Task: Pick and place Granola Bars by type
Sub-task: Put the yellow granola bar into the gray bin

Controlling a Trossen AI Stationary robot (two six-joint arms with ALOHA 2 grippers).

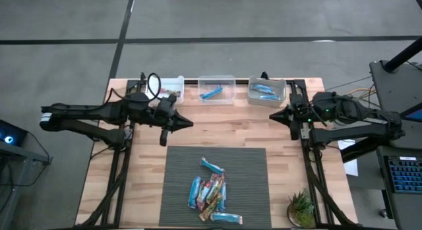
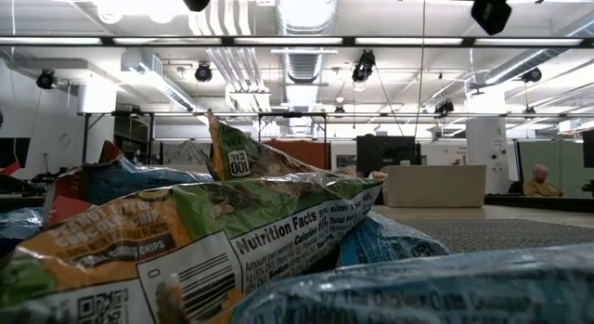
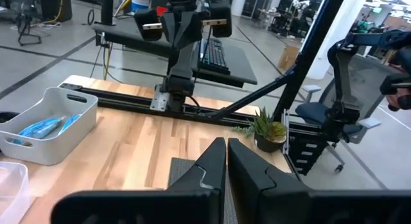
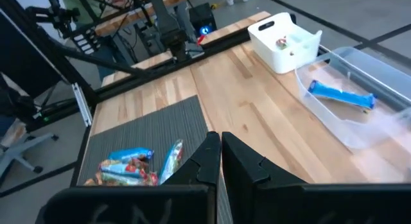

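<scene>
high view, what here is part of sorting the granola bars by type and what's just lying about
Part of the job:
- granola bars piled on the grey mat
- three bins at the table's far edge: left, middle, right
- left tool, right tool, both shut

Just lying about:
- small potted plant
- keyboard

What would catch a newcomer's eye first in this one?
The pile of granola bars, blue and multicoloured, heaped on the dark mat near the table's front. Behind it three bins line the back edge: the clear middle bin holds one blue bar, the right bin several. Both arms hover apart, left hand and right hand shut.
</scene>
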